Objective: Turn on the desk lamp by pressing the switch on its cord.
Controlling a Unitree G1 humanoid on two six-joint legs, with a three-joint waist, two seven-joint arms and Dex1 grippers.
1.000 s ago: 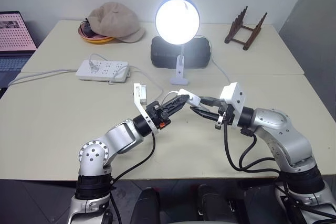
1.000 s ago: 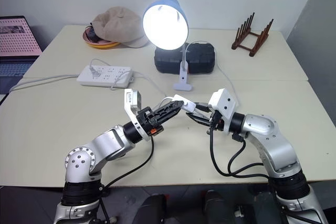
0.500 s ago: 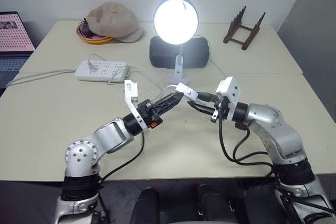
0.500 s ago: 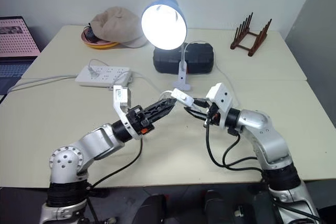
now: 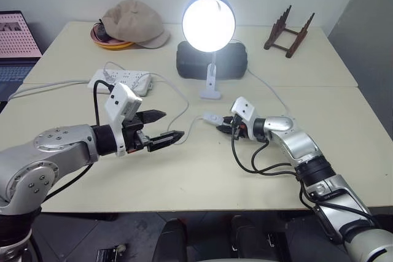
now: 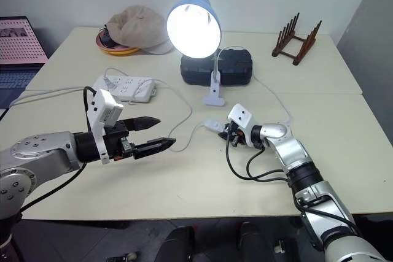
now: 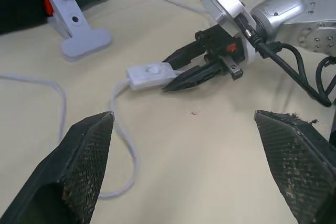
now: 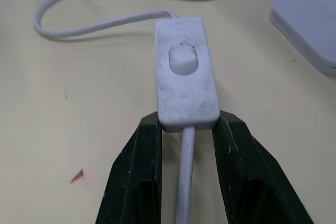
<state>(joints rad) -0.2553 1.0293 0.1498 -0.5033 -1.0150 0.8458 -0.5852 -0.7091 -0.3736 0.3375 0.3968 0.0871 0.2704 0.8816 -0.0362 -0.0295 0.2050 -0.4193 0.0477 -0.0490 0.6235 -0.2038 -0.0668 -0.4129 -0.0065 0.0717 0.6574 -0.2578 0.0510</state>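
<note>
The desk lamp [image 5: 208, 26] is lit, its bulb a white glare and its base [image 5: 210, 93] standing before a black case [image 5: 212, 61] that it partly hides. The switch [image 8: 185, 74] lies low over the table [image 5: 202, 176], clamped at one end by the right gripper [image 8: 185, 129]. The cord [image 5: 184, 99] loops away toward the power strip [image 5: 120, 81], while the left gripper [image 5: 161, 126] hangs spread wide and empty nearby.

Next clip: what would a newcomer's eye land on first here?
The desk lamp glowing bright at the middle back of the table, in front of a black case. Next, near the table's centre, the right pincer shut on one end of the small white switch on the lamp's cord, while the left pincer hovers wide open to its left, holding nothing.
</note>
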